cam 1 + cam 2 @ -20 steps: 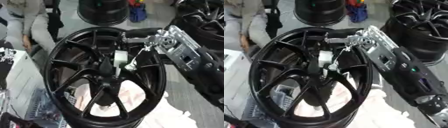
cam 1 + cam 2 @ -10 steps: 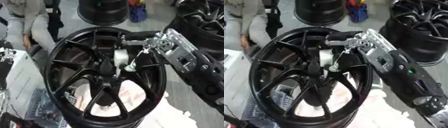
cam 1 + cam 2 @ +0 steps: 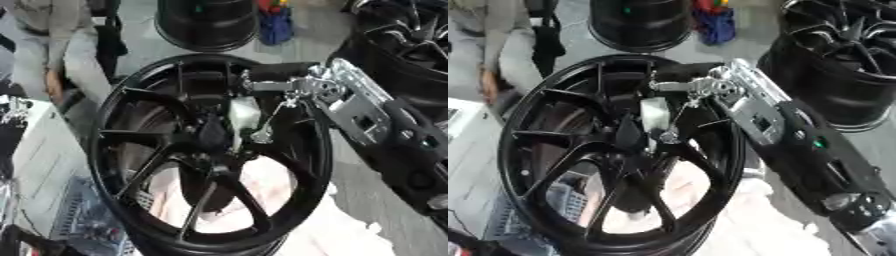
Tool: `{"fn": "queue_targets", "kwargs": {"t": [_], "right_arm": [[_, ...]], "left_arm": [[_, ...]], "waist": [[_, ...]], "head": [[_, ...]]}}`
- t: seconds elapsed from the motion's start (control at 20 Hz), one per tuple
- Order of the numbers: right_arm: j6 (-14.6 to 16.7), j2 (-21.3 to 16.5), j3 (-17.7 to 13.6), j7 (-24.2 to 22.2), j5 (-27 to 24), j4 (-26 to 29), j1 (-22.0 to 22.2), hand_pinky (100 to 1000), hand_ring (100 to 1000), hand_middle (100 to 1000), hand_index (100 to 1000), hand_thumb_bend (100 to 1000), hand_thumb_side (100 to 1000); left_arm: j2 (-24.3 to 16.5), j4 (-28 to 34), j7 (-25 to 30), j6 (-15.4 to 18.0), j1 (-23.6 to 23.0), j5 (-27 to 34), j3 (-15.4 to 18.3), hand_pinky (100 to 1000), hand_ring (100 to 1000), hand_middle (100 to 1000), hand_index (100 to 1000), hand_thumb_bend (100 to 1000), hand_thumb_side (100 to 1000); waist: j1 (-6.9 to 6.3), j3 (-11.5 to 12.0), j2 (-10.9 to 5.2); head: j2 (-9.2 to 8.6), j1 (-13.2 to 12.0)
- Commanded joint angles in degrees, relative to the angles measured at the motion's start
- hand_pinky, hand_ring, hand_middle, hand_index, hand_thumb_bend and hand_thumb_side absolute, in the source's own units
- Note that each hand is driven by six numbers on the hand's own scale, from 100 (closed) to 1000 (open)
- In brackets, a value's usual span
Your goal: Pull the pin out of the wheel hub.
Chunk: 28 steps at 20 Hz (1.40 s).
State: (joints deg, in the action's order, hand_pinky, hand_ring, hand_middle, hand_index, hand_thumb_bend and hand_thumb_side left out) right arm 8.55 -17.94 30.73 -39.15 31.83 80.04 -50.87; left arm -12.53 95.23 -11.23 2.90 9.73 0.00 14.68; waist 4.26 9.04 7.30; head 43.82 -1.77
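A black spoked wheel hub (image 3: 131, 150) stands tilted in the middle of both eye views. At its centre a pale, whitish pin (image 3: 243, 116) sticks out beside the black centre boss. My right hand (image 3: 337, 97), silver and black, reaches in from the right over the rim. One finger lies across above the pin and a thin finger (image 3: 262, 134) comes down along its right side, so the pin sits pinched between them. How deep the pin sits in the hub is hidden. My left hand shows in neither view.
Another black wheel (image 3: 206, 22) stands at the back, and more black rims (image 3: 842, 65) crowd the right side close to my forearm. A white cloth (image 3: 350, 235) lies under the hub. A pale box (image 3: 35, 165) sits at the left. A person sits at the far left.
My right hand has sunk slightly over the rim, its fingers staying on the pin. The pin remains at the hub centre. The hub has turned a little.
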Motion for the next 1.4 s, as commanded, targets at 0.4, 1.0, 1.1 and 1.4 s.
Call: {"fn": "queue_targets", "kwargs": {"t": [0.4, 1.0, 1.1, 1.4], "right_arm": [[-1.6, -3.7, -1.4, 2.0, -3.4, 6.9, -2.3, 395, 337, 451, 601, 100, 100], [-5.0, -11.3, -6.6, 3.4, -9.9, 14.2, -4.4, 393, 329, 442, 594, 100, 100], [-5.9, -14.2, -8.2, 4.5, -12.5, 16.9, -3.2, 397, 329, 441, 592, 100, 100], [-9.4, -28.1, -17.8, 12.5, -20.5, 28.2, 8.2, 416, 337, 445, 595, 100, 100]], "left_arm": [[-1.0, 0.6, 0.1, 0.0, 0.6, -0.2, 0.3, 815, 608, 729, 777, 224, 451], [-1.5, 0.4, -0.1, 0.0, 0.2, -0.3, 0.5, 814, 607, 728, 776, 224, 450], [-1.6, 0.4, -0.3, 0.0, -0.1, -0.3, 0.7, 814, 608, 728, 776, 224, 450], [-1.8, 0.3, -1.1, 0.0, -0.7, -0.4, 1.4, 814, 608, 728, 776, 224, 449]], "waist": [[-0.64, -0.3, -0.76], [-0.04, -1.5, -1.66], [0.2, -2.1, -1.99], [0.29, -4.1, -2.53]], "head": [[0.29, -0.1], [0.29, -0.8], [0.29, -1.5], [0.29, -3.4]]}}
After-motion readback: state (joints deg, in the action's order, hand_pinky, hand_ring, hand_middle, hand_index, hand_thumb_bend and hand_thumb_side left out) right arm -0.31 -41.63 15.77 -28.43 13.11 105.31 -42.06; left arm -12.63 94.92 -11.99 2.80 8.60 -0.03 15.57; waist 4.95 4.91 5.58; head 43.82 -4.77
